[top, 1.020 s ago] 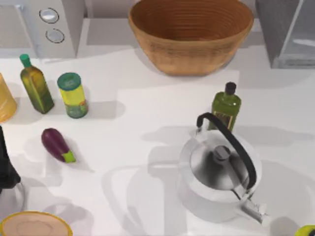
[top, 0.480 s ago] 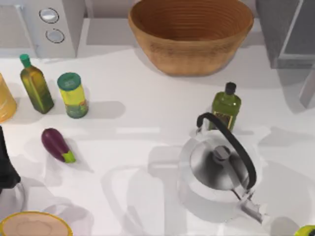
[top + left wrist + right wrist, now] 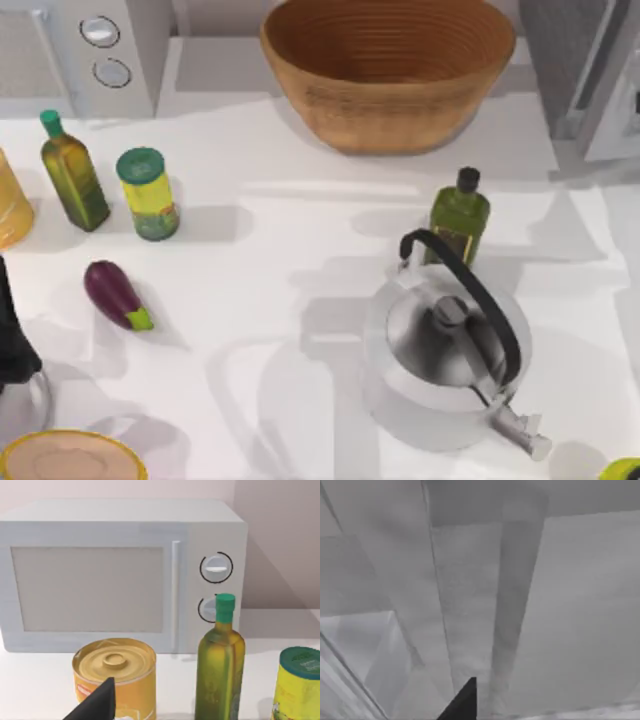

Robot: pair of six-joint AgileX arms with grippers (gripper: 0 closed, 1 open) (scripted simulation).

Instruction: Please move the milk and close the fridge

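Toward the upper right of the top view stands the fridge [image 3: 560, 60], a dark grey box whose pale door panel [image 3: 615, 110] hangs at the frame's right edge, angled away from the body and so, by my reading, not yet shut. The right tool [image 3: 462, 702] sits close against grey fridge surfaces in the right wrist view; whether it is spread or pressed together I cannot tell, and I cannot tell where the milk is. The step in hand looks like closing the door. To do it well, push flat on the panel's outer face, far from the hinge side, follow the arc of the swing instead of driving straight in, and carry on until the panel lies flush with the body. The left tool [image 3: 95, 707] is parked at the lower left, low over the table [image 3: 300, 230] just before a yellow can [image 3: 117, 675]; its state I cannot tell either. Counted on the table: 2 green oil bottles, 1 green-capped [image 3: 72, 172] at the left and 1 black-capped [image 3: 460, 215] right of centre; 1 green-lidded yellow jar [image 3: 147, 195]; 1 eggplant [image 3: 115, 295]; 1 woven basket [image 3: 388, 70]; 1 steel kettle [image 3: 445, 360]; 1 microwave [image 3: 110, 50] with 2 dials; 1 yellow-rimmed dish [image 3: 70, 460].
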